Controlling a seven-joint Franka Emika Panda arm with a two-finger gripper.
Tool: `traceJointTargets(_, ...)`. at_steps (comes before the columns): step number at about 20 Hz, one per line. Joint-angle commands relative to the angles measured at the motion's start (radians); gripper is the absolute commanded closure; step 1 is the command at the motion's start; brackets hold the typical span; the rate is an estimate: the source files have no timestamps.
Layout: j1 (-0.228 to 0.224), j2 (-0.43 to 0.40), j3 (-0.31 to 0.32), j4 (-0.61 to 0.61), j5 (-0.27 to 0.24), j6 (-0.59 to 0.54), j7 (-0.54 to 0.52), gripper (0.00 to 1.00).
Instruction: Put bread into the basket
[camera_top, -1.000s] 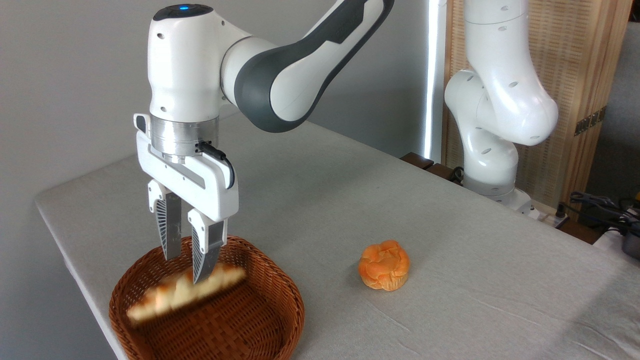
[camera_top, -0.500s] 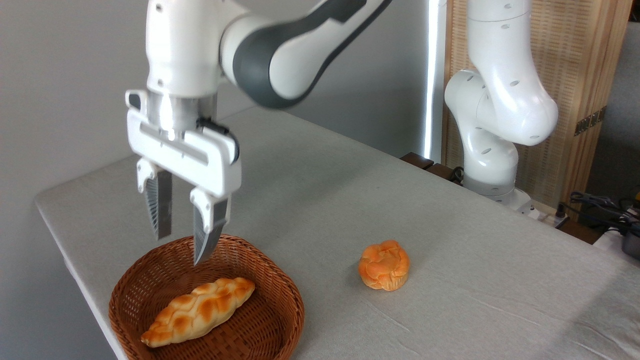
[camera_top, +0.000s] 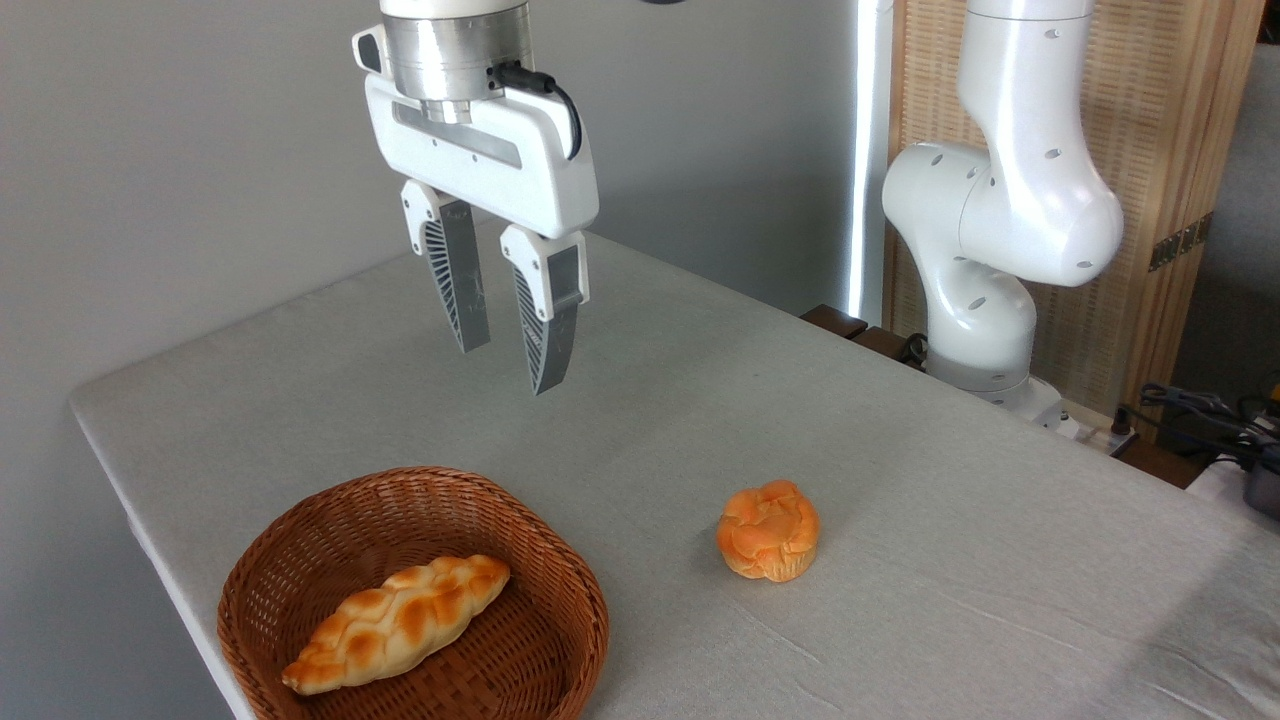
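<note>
**Bread lies in the basket, gripper empty above the table**

No words, labels or brand marks can be read anywhere in the view.

The top of the robot arm is cut off by the upper edge, so only the gripper (camera_top: 510, 368), the silver ring above it and the arm's white base and lower part at the right show. The front of the basket (camera_top: 300, 520) runs off the bottom edge. At the far right, some dark cables (camera_top: 1195, 405) and a dark thing at the edge are too cut off to make out.

The bread (camera_top: 397, 622) is long and braided, golden-brown with pale lines between the bumps, and thin at both ends. It lies flat inside the brown woven basket, slanted, with one tip low at the left and the other higher at the right.

The gripper hangs high over the grey table (camera_top: 900, 480), well apart from the basket. Its two fingers (camera_top: 458, 270) point down with a gap between them and hold nothing.

A small round orange bun (camera_top: 768, 530) sits on the table to the right of the basket, not touching it.
</note>
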Motion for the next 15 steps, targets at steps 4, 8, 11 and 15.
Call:
traceJointTargets(4,0.020,0.034,-0.002,0.092,0.018,-0.118,0.012,0.00)
traceJointTargets(8,0.008,0.048,0.012,0.131,0.020,-0.145,0.012,0.00)
traceJointTargets(11,-0.003,0.055,0.009,0.132,0.021,-0.145,0.005,0.00)
traceJointTargets(15,-0.004,0.064,0.014,0.137,0.020,-0.145,0.002,0.00)
